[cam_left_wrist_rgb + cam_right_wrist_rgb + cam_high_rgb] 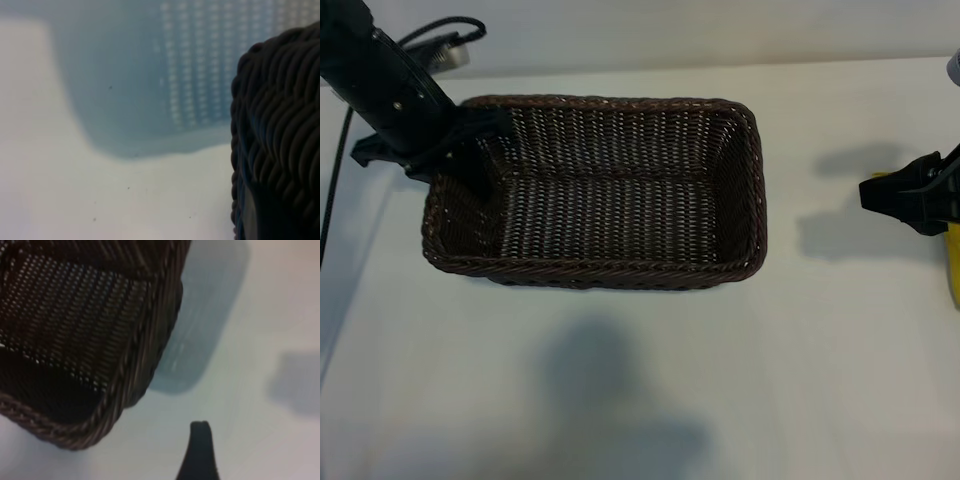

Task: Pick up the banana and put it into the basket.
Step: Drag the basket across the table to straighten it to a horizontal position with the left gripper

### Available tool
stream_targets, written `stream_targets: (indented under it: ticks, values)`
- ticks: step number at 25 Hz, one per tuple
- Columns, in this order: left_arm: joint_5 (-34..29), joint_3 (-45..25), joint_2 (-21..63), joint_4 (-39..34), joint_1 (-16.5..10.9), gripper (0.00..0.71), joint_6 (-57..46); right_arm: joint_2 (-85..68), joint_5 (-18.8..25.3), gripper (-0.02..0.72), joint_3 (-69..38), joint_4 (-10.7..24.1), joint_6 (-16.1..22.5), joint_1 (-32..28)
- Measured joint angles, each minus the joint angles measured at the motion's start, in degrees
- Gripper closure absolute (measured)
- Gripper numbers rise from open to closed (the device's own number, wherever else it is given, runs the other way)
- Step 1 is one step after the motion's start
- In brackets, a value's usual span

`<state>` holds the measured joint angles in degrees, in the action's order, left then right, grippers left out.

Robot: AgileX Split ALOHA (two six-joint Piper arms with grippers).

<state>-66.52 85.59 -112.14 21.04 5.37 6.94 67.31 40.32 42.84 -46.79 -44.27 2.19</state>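
The dark brown woven basket [595,190] is held up above the white table, and nothing lies in it. My left gripper [470,152] reaches down from the far left corner and is shut on the basket's left wall; the braided rim [280,140] fills one side of the left wrist view. My right gripper [868,192] hovers open at the right edge of the exterior view, well apart from the basket, with nothing between its fingers. One dark finger [200,450] shows in the right wrist view, beside the basket's corner [100,415]. A yellow strip of the banana [953,262] shows just beneath that gripper; the rest is out of view.
Black cables [440,40] run behind the left arm at the back left. Bare white tabletop [620,380] lies in front of the basket and between the basket and the right gripper.
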Motion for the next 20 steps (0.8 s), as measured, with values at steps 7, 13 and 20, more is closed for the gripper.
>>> stream_targets:
  ticks: [7, 13, 20]
  values:
    - [4.33, 0.06, -3.97, 0.75, 4.01, 0.546, -0.67, 0.0, 0.0, 0.111, 0.0, 0.0, 0.38, 0.0]
    - [8.21, 0.06, -7.66, 2.31, 5.23, 0.548, -2.41, 0.0, 0.0, 0.111, 0.0, 0.0, 0.5, 0.0]
    - [9.92, 0.06, -9.58, 2.57, 6.69, 0.549, -2.41, 0.0, 0.0, 0.111, 0.0, 0.0, 0.55, 0.0]
